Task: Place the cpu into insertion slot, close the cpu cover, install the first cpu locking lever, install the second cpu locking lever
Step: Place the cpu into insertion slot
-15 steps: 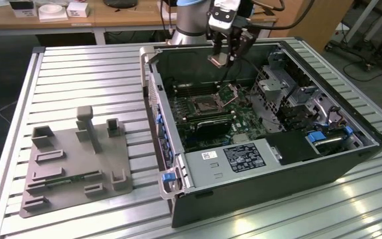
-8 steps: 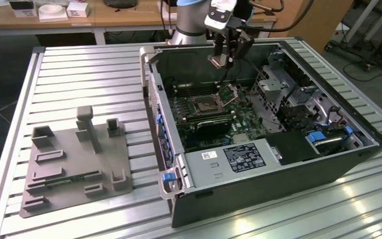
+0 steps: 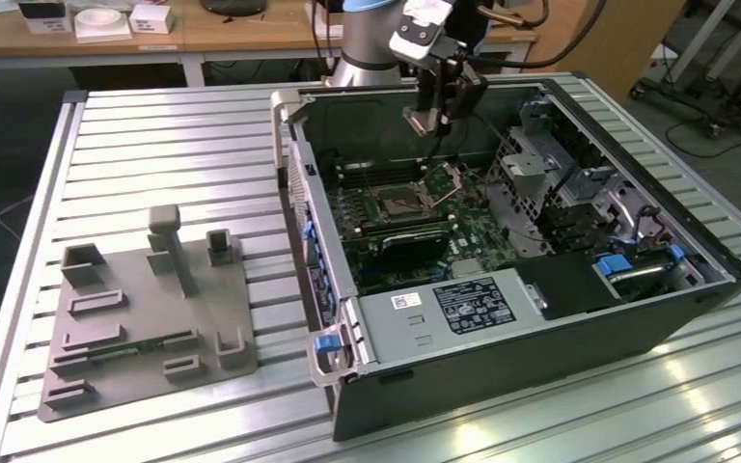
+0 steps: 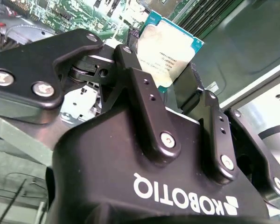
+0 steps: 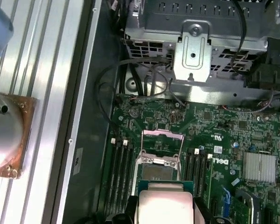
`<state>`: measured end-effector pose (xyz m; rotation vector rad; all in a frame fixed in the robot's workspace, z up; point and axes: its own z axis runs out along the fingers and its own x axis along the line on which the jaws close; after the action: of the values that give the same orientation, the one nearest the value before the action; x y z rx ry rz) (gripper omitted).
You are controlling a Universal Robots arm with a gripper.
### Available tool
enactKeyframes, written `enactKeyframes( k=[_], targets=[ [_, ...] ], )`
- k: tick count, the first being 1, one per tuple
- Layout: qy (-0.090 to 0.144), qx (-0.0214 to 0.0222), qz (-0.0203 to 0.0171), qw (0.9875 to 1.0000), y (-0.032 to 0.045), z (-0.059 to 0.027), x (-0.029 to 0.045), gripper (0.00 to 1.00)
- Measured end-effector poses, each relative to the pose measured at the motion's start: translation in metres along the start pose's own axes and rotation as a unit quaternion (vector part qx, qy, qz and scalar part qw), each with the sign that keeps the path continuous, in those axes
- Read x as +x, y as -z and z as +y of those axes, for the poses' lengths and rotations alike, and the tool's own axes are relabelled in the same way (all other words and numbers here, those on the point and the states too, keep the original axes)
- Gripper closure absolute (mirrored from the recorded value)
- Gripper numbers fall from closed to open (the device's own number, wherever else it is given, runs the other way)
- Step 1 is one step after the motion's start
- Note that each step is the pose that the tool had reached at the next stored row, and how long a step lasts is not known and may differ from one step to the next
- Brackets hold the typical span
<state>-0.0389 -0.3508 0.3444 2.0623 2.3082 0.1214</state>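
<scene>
While the gripper [image 3: 427,116] hung over the open computer case [image 3: 500,376], its two black fingers [image 4: 147,98] were closed on the cpu [image 4: 170,44]. They pinched the chip by opposite edges, and its silvery top faced the camera in the second wrist view. The chip was in the air above the green motherboard [image 3: 474,231], apart from the insertion slot [image 3: 403,204] and not yet seated in it.

That slot sat on the board toward the case's far wall, its dark centre uncovered. The cpu cover [image 5: 161,145] stood raised on its hinge, tilted up from the socket's far edge, and the board showed through its square window. In the first wrist view the held chip [image 5: 165,205] lay just short of the socket. Long black memory slots [image 5: 121,168] ran along both sides of the socket.

At the case's near end lay a grey box [image 3: 467,304] with a white label. The case lay on a slatted metal table [image 3: 151,145], along the edge at the exterior view's right. A grey fixture plate [image 3: 139,318] with upright blocks rested near the table's near corner at the exterior view's left, well apart from the gripper.
</scene>
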Motion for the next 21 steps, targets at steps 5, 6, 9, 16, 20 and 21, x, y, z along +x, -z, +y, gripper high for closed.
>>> enactKeyframes(
  k=[5,6,9,16,20,21],
  targets=[
    [-0.01,0.0003,-0.0011,0.9999,-0.0038,-0.0003,0.0,0.46],
    [-0.01,0.0003,-0.0011,0.9999,-0.0038,-0.0003,0.0,0.46],
    [-0.01,0.0002,-0.001,0.9999,-0.0051,-0.0005,-0.0001,0.46],
    [-0.01,0.0002,-0.001,0.9999,-0.0051,-0.0015,0.0,0.46],
    [-0.01,0.0002,-0.001,0.9999,-0.0052,-0.0015,0.0,0.46],
    [-0.01,0.0002,-0.001,0.9999,-0.0053,-0.0015,0.0,0.46]
  ],
)
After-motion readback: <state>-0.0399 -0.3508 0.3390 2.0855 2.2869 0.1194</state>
